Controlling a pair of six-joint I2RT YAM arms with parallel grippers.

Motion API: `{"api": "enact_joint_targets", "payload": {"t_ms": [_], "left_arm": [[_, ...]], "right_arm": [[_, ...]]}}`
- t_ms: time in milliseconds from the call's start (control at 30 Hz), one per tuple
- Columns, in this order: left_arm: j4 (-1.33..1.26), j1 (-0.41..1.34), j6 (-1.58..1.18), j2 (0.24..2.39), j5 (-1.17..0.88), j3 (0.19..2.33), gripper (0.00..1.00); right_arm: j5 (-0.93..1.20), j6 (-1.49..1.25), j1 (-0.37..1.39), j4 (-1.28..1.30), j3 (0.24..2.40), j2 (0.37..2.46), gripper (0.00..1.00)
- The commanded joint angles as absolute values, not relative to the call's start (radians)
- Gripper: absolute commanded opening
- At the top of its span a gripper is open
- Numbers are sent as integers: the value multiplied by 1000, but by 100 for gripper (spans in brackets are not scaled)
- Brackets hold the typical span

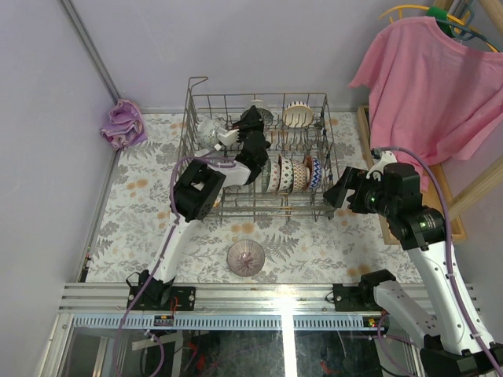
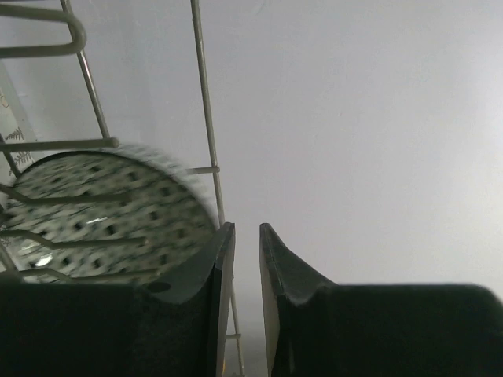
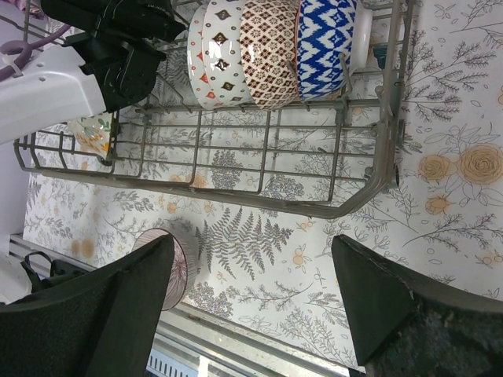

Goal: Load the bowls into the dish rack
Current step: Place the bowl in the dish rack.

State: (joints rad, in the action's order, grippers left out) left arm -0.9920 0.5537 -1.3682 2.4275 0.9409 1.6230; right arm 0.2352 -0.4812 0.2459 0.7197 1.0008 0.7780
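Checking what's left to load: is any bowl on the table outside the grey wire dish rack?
Yes, a pinkish round bowl sits on the floral table outside the grey wire dish rack.

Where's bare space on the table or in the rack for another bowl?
Bare floral tabletop: left of the grey wire dish rack near the purple cloth, and in front, right of the pink glass bowl. The rack's front strip is empty in the middle and on the right. Crowded: the standing patterned bowls beside the left arm.

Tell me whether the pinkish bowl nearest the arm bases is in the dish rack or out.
Out. The pinkish bowl sits on the floral tablecloth, in front of the dish rack and apart from its wires.
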Motion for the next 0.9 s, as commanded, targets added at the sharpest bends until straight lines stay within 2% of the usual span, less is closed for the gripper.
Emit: {"api": "enact_joint_targets", "payload": {"t_ms": [0,200,367,567,867], "left_arm": [[-1040,539,-1381,2367,998,1622,18],[-1010,527,-1406,2388,950,1634,20],[-1054,522,-1389,2365,888,1619,32],[-1116,514,-1310,2299,726,1617,44],[-1035,491,-1238,2197,389,1633,54]], "right_arm": [[278,-476,245,689,1010,779,89],[279,-475,244,689,1010,776,89],[281,-477,244,690,1008,771,89],[281,-483,245,696,1012,751,90],[310,-518,244,706,1011,702,90]]}}
